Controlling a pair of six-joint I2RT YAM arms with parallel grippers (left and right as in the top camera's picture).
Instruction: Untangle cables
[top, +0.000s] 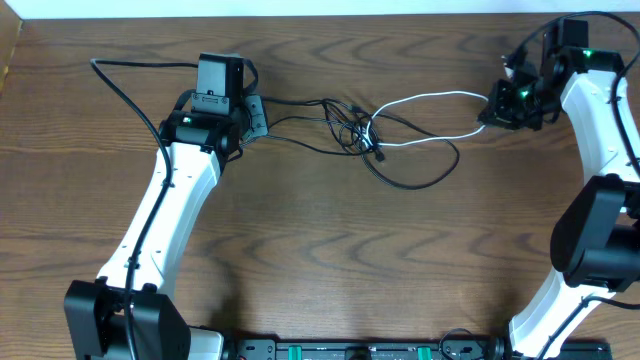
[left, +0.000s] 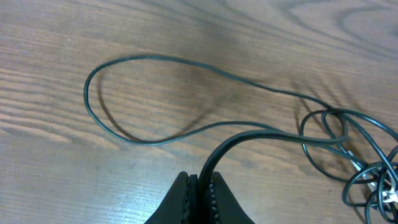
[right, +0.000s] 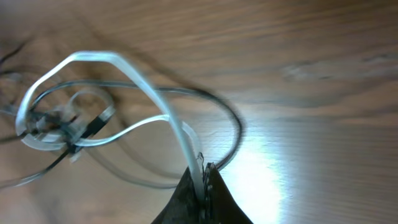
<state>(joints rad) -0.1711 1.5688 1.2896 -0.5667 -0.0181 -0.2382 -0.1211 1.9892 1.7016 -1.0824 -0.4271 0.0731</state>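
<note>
Currently the left claw (left: 200, 190) clamps the thin black cable (left: 219, 151) and the right claw (right: 203, 183) the thin white cable (right: 177, 127), tangled together between them.

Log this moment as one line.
left gripper: shut on black cable | right gripper: shut on white cable | tangle: on table, between grippers | status: not yet untangled

Nothing written can be read in any of the three views. No lettering, label, brand mark or number can be made out on the wooden worktop (top: 320, 270), the black cable (left: 149, 57), the white cable (top: 440, 97), the left arm (top: 180, 190) or the right arm (top: 600, 110).
</note>
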